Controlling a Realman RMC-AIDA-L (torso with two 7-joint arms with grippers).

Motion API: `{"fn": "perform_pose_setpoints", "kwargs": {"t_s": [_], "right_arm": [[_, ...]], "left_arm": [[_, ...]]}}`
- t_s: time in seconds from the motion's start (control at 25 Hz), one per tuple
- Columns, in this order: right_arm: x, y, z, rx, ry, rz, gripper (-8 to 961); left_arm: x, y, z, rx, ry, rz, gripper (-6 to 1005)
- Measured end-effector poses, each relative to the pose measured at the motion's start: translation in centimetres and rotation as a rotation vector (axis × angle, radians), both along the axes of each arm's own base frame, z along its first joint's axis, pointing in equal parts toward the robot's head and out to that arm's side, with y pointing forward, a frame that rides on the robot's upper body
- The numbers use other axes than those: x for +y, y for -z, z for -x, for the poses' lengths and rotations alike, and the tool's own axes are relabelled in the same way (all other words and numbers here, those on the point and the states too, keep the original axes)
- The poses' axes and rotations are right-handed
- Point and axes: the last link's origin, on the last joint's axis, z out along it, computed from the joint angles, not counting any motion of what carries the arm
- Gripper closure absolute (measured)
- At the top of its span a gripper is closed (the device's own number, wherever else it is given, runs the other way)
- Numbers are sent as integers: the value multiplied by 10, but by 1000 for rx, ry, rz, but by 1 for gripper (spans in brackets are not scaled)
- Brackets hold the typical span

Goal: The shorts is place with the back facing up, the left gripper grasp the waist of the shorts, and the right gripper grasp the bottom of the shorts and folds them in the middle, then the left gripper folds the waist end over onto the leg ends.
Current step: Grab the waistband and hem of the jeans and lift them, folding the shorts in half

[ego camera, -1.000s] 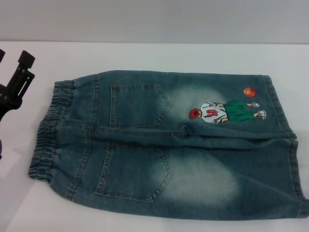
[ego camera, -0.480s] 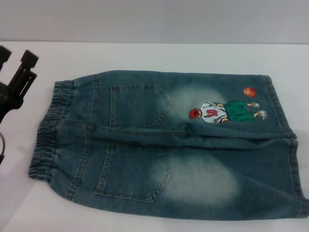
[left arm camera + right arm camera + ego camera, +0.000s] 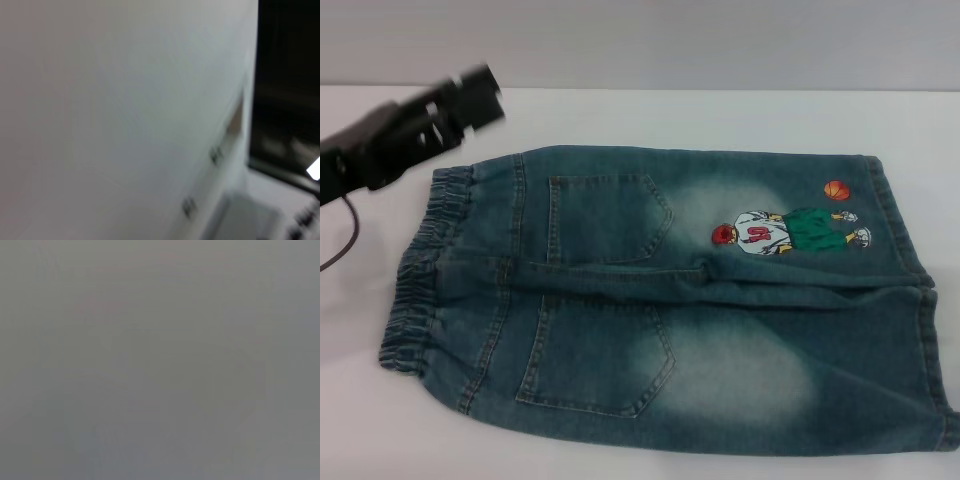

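- At the upper left of the head view, the left gripper (image 3: 470, 95) is seen on its black arm, above the white table (image 3: 640, 120). It is blurred, but its fingers are spread. Nothing is held by it.
- Just below and right of this gripper, the ruffled elastic waist (image 3: 415, 270) of the shorts (image 3: 660, 300) is found at the left side of the frame. The gripper is near the waist's upper corner, but is not touching it.
- The shorts are laid flat across the middle of the frame, back side up, with two patch pockets (image 3: 605, 215) shown.
- Further right, the embroidered basketball player (image 3: 790, 230) is seen beside an orange ball (image 3: 837, 189).
- At the right edge, the bottom of the shorts (image 3: 920, 300) is placed.
- The right gripper is not seen in any view.
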Motion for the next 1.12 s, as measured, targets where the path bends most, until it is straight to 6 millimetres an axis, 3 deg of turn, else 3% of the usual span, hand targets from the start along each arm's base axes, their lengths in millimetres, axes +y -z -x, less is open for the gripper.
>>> {"fn": "perform_pose_setpoints", "kwargs": {"t_s": [0.12, 0.28, 0.32, 0.36, 0.64, 1.12], "right_arm": [[1, 0, 0, 1, 0, -2, 319], [1, -2, 0, 0, -1, -5, 319], [2, -2, 0, -1, -1, -6, 319], [2, -2, 0, -1, -1, -7, 319], [9, -4, 0, -6, 2, -5, 320], [16, -3, 1, -9, 9, 9, 320]], "left_arm": [[-1, -11, 7, 134, -17, 150, 199], [-6, -22, 35, 335, -135, 272, 199], [-6, -22, 35, 335, -135, 272, 199], [-9, -30, 56, 450, -234, 295, 199], [-22, -37, 99, 627, -426, 319, 199], [-24, -13, 118, 732, -520, 331, 198]]}}
